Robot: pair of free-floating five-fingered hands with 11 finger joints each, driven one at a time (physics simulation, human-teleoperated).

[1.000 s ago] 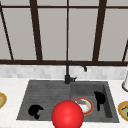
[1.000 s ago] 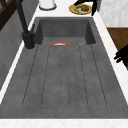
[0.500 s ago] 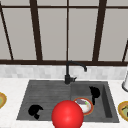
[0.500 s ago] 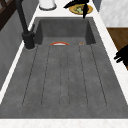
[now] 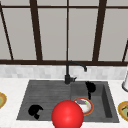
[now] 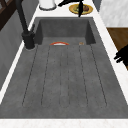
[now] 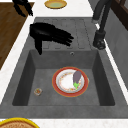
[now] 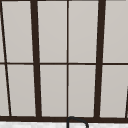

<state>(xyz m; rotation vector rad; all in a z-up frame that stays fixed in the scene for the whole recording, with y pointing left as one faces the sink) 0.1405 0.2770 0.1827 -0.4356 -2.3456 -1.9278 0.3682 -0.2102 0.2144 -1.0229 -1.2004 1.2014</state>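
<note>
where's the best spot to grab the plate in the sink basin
Probably the red rim of the plate on its bare front side, coming from above: it lies flat on the basin floor, a purple vegetable rests on its back part, and the right hand hovers above, fingers straight.

A dark grey sink [image 7: 72, 111] was set in a white counter [image 5: 11, 88], its ribbed drainboard [image 6: 65, 80] to the left of the basin. A black faucet [image 5: 68, 75] stood at the back edge, between drainboard and basin. A small round item [image 7: 37, 91] lay on the basin floor near the front corner. A red sphere [image 5: 67, 115] appeared at the sink's front edge. One yellow dish [image 5: 123, 110] with food sat on the counter to the right, another yellow dish [image 7: 55, 3] to the left. A white container [image 6: 47, 3] stood at the right rear. A dark-framed window [image 8: 67, 60] rose behind a pale tiled backsplash [image 5: 30, 71].
</note>
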